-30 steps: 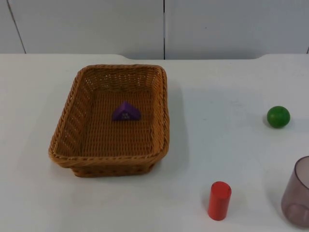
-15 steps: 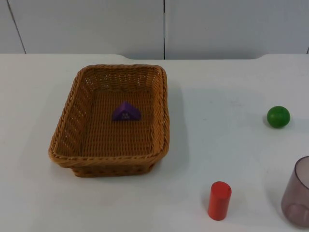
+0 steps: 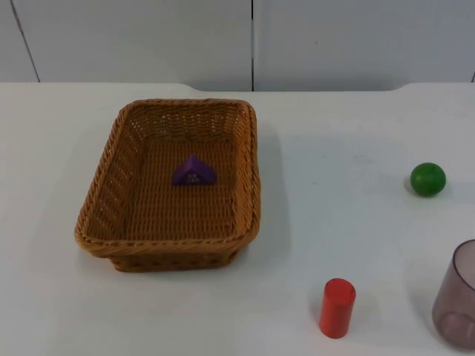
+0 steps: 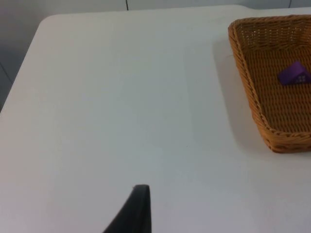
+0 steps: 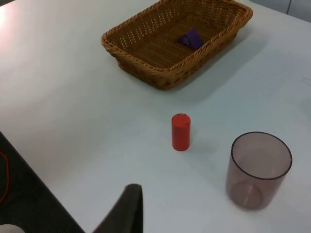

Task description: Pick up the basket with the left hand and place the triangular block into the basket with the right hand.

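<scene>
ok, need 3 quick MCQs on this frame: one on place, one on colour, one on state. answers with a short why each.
1. Where is the purple triangular block?
A. Inside the wicker basket
B. Beside the red cylinder
C. In the cup

2. What colour is the ball?
A. Red
B. Green
C. Purple

3. How does the red cylinder stand?
A. Lying on its side
B. Upright on the table
C. Inside the cup

Answers: 1 A, the block lies on the basket's woven floor. 2 B, the ball right of the basket is green. 3 B, it stands on end, apart from the cup.
</scene>
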`<act>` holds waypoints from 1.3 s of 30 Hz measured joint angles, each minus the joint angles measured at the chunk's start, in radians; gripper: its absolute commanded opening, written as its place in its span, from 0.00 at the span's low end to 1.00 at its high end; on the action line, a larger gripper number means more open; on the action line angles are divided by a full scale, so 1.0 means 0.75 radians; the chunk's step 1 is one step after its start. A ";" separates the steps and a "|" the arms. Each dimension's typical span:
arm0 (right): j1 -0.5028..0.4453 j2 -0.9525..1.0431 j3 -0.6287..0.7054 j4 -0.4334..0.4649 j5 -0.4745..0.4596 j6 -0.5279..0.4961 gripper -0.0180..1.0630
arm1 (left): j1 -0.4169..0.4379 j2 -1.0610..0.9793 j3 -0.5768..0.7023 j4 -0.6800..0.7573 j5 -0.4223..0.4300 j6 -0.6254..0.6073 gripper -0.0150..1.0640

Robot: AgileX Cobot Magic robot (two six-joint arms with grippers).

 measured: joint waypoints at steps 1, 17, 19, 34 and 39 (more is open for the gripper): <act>0.000 0.000 0.000 0.000 0.000 0.000 0.99 | 0.000 0.000 0.000 0.000 0.000 0.000 0.99; 0.000 0.000 0.000 0.000 0.000 0.000 0.99 | 0.000 0.000 0.000 -0.010 0.000 0.000 0.99; 0.000 0.000 0.000 0.000 0.000 0.000 0.99 | 0.000 0.000 0.000 -0.010 0.000 0.000 0.99; -0.454 0.000 0.000 0.005 0.000 0.000 0.99 | 0.000 0.000 0.000 -0.010 0.000 0.000 0.99; -0.673 0.000 0.000 0.005 0.000 0.000 0.99 | 0.000 0.000 0.000 -0.010 0.000 0.000 0.99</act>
